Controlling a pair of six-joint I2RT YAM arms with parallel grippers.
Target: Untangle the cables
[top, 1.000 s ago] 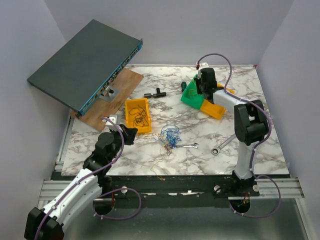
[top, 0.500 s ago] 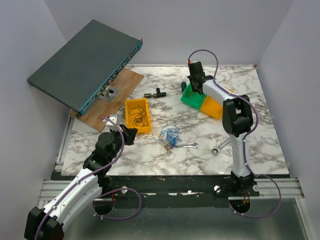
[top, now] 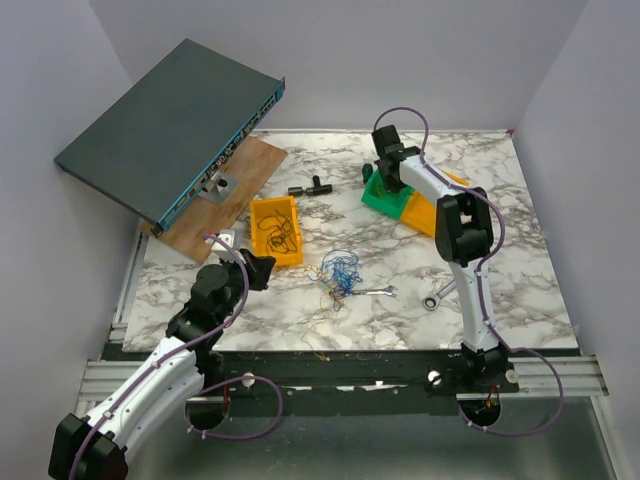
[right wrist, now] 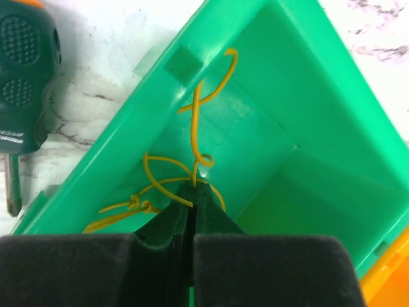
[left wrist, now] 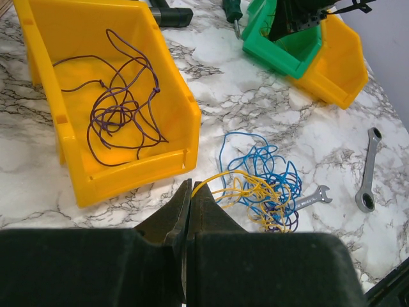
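Cables (top: 340, 270) on marble tabletop (top: 530, 280), lilac walls (top: 400, 60)

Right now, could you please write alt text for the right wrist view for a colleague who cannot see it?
The right gripper, shut, pinches a thin yellow wire looping inside a green bin. A dark green screwdriver handle lies outside on the marble tabletop.

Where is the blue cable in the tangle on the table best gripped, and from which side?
Probably grip the blue cable at its wide outer loop on the side facing the yellow bin, coming from above. There a single strand lies alone; toward the middle it crosses the yellow cable, and the small wrench lies at the opposite side.
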